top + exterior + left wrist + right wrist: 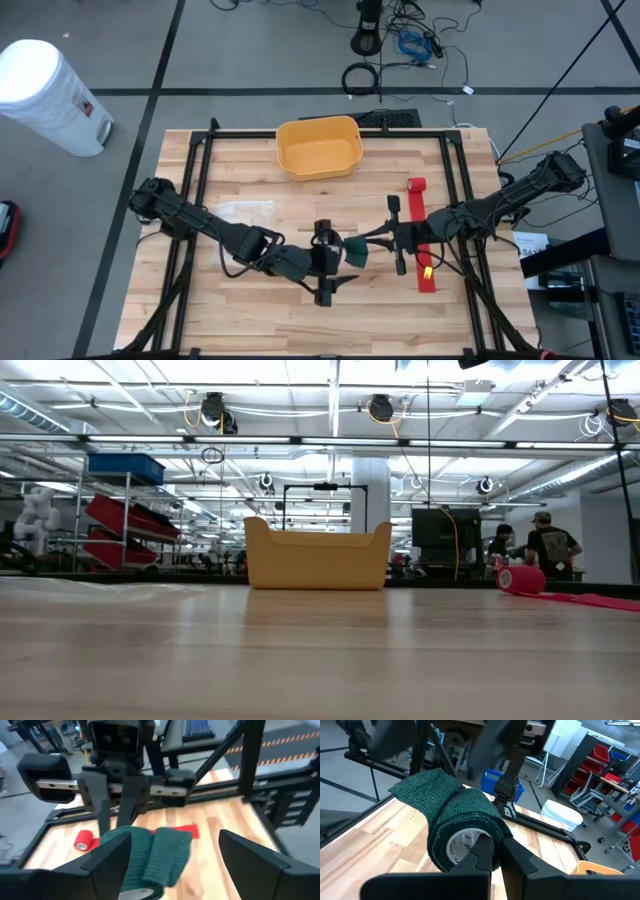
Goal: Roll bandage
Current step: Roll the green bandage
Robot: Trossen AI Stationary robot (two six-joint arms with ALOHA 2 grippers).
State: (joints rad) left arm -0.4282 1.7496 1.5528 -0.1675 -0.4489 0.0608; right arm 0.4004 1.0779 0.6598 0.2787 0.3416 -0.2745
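Closed right fingers (492, 857), nearest the right wrist lens, clamped on the cardboard core of a dark green bandage roll (462, 827); loose tail of green weave draped off the roll away from them.

Held clear of the wooden surface (250, 310) near its centre in the high view, roll (354, 252) between the two grippers: right gripper (385, 240) at its 3 o'clock, left gripper (325, 263) at its 9 o'clock.

Left fingers (252, 857) spread wide, empty, one either side of the green roll (155, 855) in the left wrist view, not touching it. Roll's core axis judged to run roughly along the line between the two grippers; exact tilt not clear.

Second item: red bandage (420, 235), partly unrolled, strip lying 12-to-6 under the right arm, its roll end (416, 185) at 12 o'clock.

Yellow bin (318, 147) at 12 o'clock of the grippers, well apart.

Left gripper nearer the loose tail, likely the one to take it.
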